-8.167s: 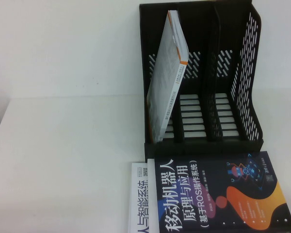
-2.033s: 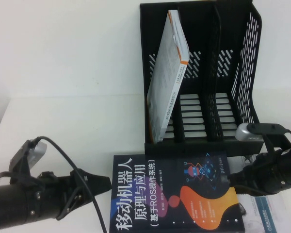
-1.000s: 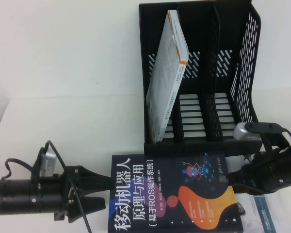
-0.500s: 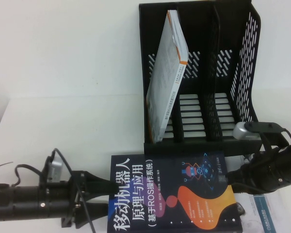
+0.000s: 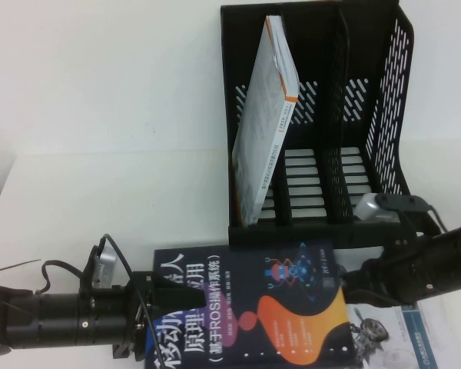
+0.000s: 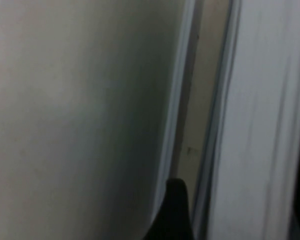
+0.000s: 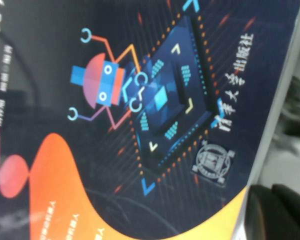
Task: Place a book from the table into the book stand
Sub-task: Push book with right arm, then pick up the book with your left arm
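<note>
The dark navy book (image 5: pixel 253 307) lies flat on the white book with drawings in front of the black book stand (image 5: pixel 392 115). My left gripper (image 5: pixel 160 307) is at the book's left edge, open, with one finger above and one below that edge. In the left wrist view the white page edge (image 6: pixel 255 125) stands between the fingers (image 6: pixel 176 210). My right gripper (image 5: pixel 352 288) is shut, its tip against the book's right edge. The right wrist view shows the cover (image 7: pixel 140 110) beside the dark fingertips (image 7: pixel 275 210).
A white book with an orange-edged spine (image 5: pixel 265 115) leans in the stand's left slot; the middle and right slots hold nothing. A white book with drawings (image 5: pixel 388 338) lies on the table at the front right, under the right arm.
The navy book has slid left, into my left gripper's open jaws. My right gripper followed it left. The white book with drawings now shows more.
</note>
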{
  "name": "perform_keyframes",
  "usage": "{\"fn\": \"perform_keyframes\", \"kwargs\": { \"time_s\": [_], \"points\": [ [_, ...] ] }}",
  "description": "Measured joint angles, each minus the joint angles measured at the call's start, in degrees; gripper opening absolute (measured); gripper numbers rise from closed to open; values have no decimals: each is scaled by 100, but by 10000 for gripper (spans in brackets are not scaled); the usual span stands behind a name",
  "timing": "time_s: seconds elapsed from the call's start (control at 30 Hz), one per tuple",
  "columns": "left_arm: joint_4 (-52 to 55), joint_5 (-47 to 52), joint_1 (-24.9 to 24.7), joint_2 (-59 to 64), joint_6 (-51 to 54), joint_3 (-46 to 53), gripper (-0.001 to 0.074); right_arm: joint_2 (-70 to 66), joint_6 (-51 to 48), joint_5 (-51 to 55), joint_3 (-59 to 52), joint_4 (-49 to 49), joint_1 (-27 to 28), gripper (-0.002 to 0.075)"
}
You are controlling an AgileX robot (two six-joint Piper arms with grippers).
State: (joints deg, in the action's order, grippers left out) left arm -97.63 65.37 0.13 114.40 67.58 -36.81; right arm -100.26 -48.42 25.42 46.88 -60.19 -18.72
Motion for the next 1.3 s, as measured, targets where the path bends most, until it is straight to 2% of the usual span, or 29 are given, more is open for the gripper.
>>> {"fn": "perform_keyframes", "kwargs": {
  "time_s": [0.17,0.27,0.4,0.57,0.63,0.93,1.13,1.3],
  "points": [
    [0,-78,0,0,43,0,562,-166,-680,125,0,-730,0,-1],
    [79,-100,0,0,85,0,511,-177,-757,130,0,-793,10,-1],
    [287,-141,0,0,94,0,387,-166,-767,120,0,-797,10,-1],
    [371,36,0,0,94,0,160,-58,-767,36,-48,-780,10,-1],
    [371,173,0,0,94,0,111,34,-723,9,-51,-625,10,-1],
    [510,46,-26,-482,-319,0,111,1539,-10,49,-60,493,360,-1],
    [763,-167,-35,-1605,-715,11,110,2635,191,185,-60,1054,668,-1],
    [1336,-272,-35,-2805,-1176,-265,110,2984,233,692,-60,1605,684,-1]
  ]
}}
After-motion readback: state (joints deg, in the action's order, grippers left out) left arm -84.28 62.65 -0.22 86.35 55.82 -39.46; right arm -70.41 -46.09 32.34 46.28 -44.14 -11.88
